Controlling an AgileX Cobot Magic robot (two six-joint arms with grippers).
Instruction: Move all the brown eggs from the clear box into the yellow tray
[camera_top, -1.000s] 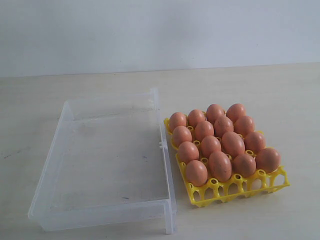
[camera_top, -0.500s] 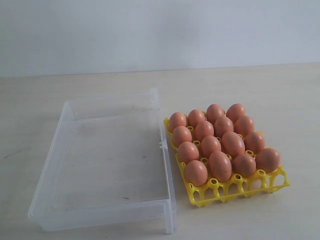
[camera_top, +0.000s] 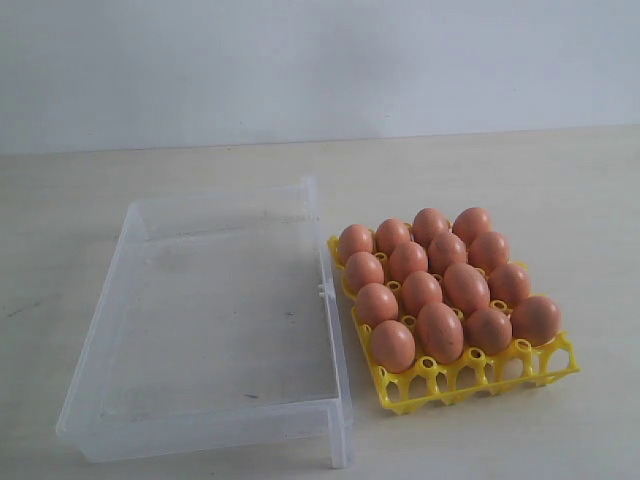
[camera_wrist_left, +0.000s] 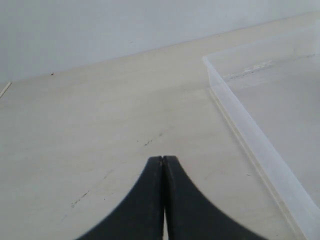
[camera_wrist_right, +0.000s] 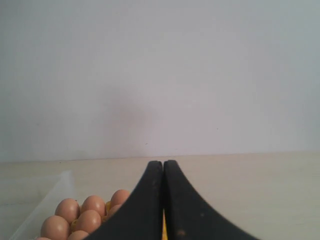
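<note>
Pale tabletop (camera_top: 480, 170), speckled brown eggs (camera_top: 440, 290) in yellow tray (camera_top: 470, 378), clear box (camera_top: 215, 425) alongside, left end effector (camera_wrist_left: 163, 159) and right end effector (camera_wrist_right: 163, 162) closed.

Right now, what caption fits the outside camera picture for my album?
Brown eggs sit in the yellow tray, beside the empty clear box.

The pale table (camera_top: 500, 170) carries the clear box (camera_top: 220, 320) beside the yellow tray (camera_top: 452, 381).

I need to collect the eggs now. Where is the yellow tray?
In the exterior view the yellow tray sits right of centre, beside the right wall of the clear box, carrying the brown eggs.
</note>
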